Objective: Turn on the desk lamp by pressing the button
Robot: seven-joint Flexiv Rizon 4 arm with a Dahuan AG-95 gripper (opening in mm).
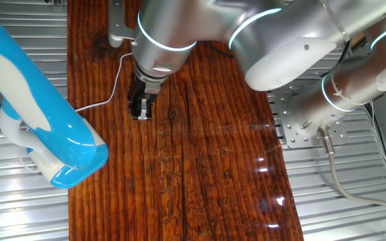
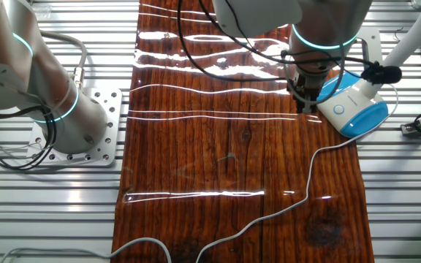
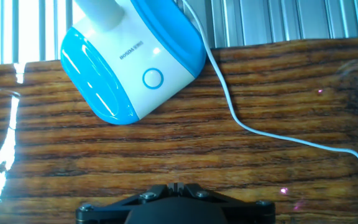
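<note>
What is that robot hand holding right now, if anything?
Nothing. The gripper hangs over bare wood, apart from the desk lamp, and no view shows anything between its fingers. The lamp's round button is untouched.

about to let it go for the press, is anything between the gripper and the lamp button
Nothing visible blocks it. In the hand view, only bare wooden table lies between the gripper and the round button on the desk lamp base. The thin white cord trails off to one side, clear of the direct line.
</note>
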